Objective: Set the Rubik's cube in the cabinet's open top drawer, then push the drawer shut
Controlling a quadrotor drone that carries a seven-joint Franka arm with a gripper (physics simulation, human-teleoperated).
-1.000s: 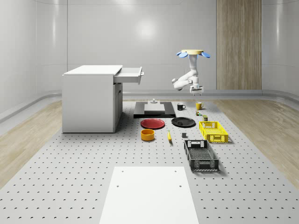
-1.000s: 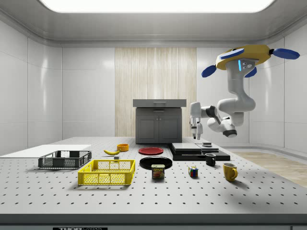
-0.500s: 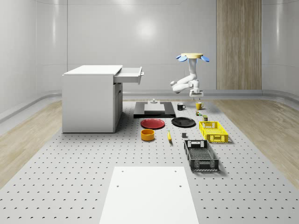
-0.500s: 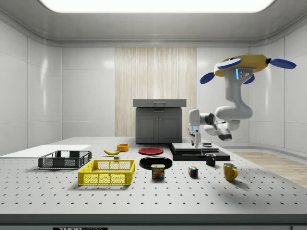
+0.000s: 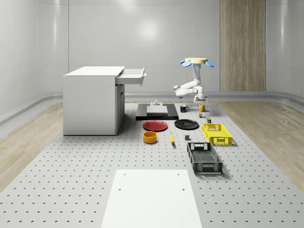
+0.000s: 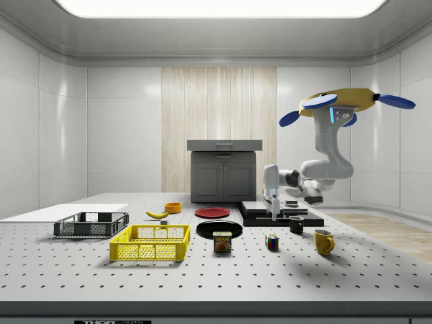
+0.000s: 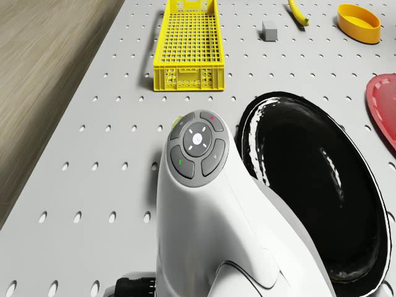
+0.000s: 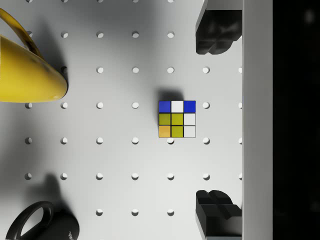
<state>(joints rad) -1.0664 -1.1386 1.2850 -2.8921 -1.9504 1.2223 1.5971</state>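
Hovering in my whole-scene view over the worktop's (image 5: pixel 71 190) far end, the drone (image 5: pixel 196 61) is to the right of the cabinet's (image 5: pixel 92 102) still-open top drawer (image 5: pixel 132 76); side view, pincer (image 6: pixel 273 213) poised above; wrist view, fingers (image 8: pixel 216 32) spread empty astride the ungrasped Rubik's cube (image 8: pixel 177 119).

Pale panelled walls (image 5: pixel 142 38), wood-slat panel (image 5: pixel 242 45), wooden floor (image 5: pixel 266 128), bright ceiling light (image 6: pixel 216 7)

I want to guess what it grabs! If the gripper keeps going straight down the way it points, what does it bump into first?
Most likely the Rubik's cube: it sits on the table between the gripper's open fingers, a bit off-centre. How far below is unclear.
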